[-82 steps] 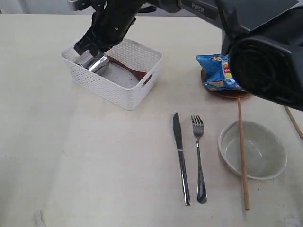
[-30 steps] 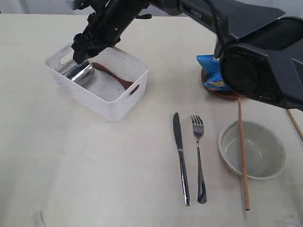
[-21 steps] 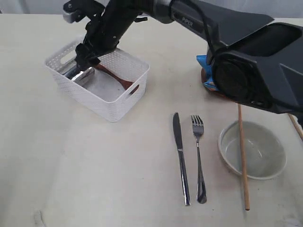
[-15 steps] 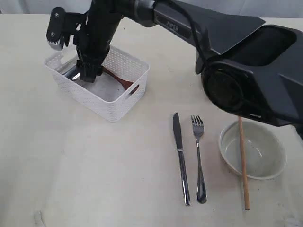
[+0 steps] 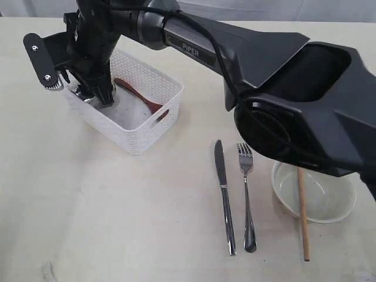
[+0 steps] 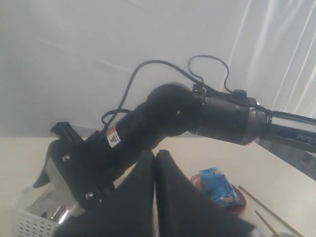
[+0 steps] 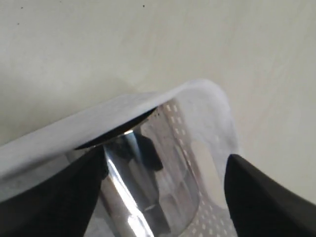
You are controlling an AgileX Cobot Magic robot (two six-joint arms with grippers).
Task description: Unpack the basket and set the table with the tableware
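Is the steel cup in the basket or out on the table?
In the basket: the steel cup sits below the rim, against the perforated wall.

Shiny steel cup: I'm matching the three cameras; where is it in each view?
Exterior view: shiny steel cup in the white lattice plastic basket's left end, at the right gripper's tips.
Left wrist view: cup glinting inside the basket.
Right wrist view: cup close up between the open fingers.
Shared landmark: the basket.
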